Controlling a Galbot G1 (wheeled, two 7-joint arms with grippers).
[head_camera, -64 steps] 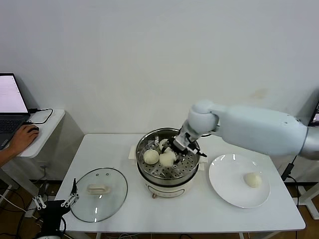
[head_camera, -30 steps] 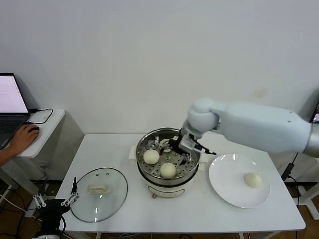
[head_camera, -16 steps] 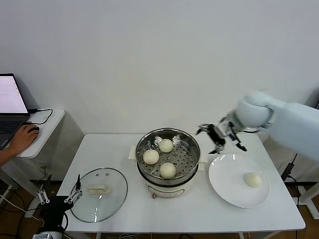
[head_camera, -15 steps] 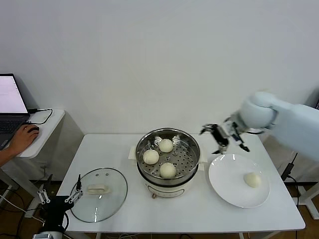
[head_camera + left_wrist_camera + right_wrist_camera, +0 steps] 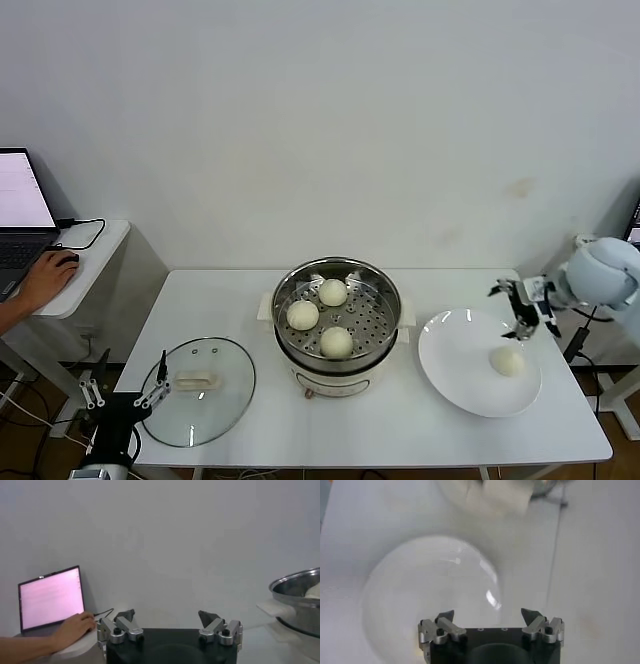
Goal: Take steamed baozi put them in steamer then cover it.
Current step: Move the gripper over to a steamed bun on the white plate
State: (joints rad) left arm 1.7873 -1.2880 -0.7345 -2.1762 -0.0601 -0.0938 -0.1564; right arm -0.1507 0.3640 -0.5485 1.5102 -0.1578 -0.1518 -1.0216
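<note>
The steamer (image 5: 385, 330) stands mid-table with three baozi on its tray: one at the back (image 5: 333, 292), one at the left (image 5: 303, 315), one at the front (image 5: 337, 342). A fourth baozi (image 5: 508, 361) lies on the white plate (image 5: 458, 372) to the right. My right gripper (image 5: 522, 305) is open and empty, above the plate's far right edge, just behind that baozi; its wrist view looks down on the plate (image 5: 420, 590) between open fingers (image 5: 487, 616). The glass cover (image 5: 228, 400) lies flat at the front left. My left gripper (image 5: 125, 400) is open, low beside the cover.
A side desk at the far left holds a laptop (image 5: 20, 215) with a person's hand (image 5: 45, 280) on a mouse. In the left wrist view the open gripper (image 5: 167, 616) faces the wall, with the laptop (image 5: 50, 597) and the steamer's rim (image 5: 295, 582) to either side.
My right gripper let go of a baozi in the steamer, left the pot empty-handed and swung right to above the plate. Three baozi now lie in the steamer. The left gripper shifted slightly.
</note>
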